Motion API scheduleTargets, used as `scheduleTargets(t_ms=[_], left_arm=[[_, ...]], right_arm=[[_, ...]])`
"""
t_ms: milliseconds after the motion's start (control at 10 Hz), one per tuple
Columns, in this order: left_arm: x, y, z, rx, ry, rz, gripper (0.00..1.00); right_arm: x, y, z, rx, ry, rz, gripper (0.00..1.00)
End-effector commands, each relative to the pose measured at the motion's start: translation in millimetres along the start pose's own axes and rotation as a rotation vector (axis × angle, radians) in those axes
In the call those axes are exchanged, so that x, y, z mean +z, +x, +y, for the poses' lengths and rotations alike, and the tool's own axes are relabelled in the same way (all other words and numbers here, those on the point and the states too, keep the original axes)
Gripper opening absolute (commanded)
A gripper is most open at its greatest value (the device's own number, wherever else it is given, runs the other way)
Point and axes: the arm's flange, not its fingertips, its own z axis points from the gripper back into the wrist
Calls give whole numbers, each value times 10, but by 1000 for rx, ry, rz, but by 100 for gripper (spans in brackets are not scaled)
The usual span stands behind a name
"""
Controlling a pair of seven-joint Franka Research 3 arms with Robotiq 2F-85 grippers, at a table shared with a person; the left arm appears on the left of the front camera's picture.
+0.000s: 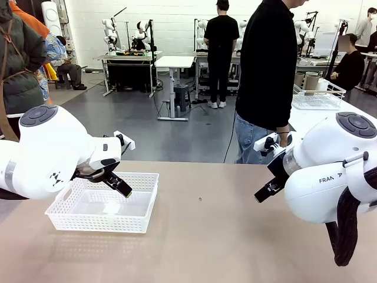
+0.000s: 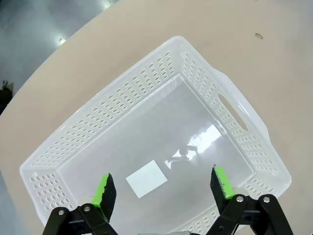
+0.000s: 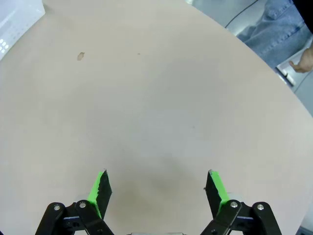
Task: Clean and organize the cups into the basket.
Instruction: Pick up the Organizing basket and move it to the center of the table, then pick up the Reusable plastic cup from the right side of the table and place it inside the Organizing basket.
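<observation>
The white lattice basket point(image 1: 62, 206) sits on the left of the tan table with nothing in it but a white label on its floor. My left gripper point(image 1: 122, 186) hangs open just above the basket's inside point(image 2: 146, 103), and in the left wrist view my left gripper point(image 2: 164, 183) has nothing between its green pads. My right gripper point(image 1: 265, 190) hovers open over bare tabletop on the right, and in its own wrist view my right gripper point(image 3: 159, 183) is likewise holding nothing. Cups point(image 1: 310, 81), one brown and one pale, stand far off at the back right.
The cups stand in a white wire basket point(image 1: 318, 99) on a separate white table at the back right. A person in a black top and jeans point(image 1: 268, 71) stands at the table's far edge, one hand point(image 1: 285, 139) near my right arm. A small mark point(image 3: 80, 56) dots the tabletop.
</observation>
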Motion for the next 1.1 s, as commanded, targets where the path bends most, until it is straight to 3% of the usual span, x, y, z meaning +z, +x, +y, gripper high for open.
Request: scheduleTargets(t_ms=[0, 200, 500, 700, 900, 1000], left_arm=[[0, -1, 0, 0, 0, 0, 100], [0, 0, 0, 0, 0, 0, 100], [590, -814, 66, -142, -9, 70, 100], [853, -1286, -13, -250, 30, 152, 100], [957, -1604, -125, -324, 19, 184, 100], [961, -1659, -155, -301, 26, 189, 100]], right_arm=[[0, 0, 0, 0, 0, 0, 100], [0, 0, 0, 0, 0, 0, 100], [421, -986, 164, -11, 51, 104, 100], [543, -1555, 370, 11, 22, 266, 100], [625, -1869, 501, 21, 10, 292, 100], [662, -1921, 503, 8, 27, 267, 100]])
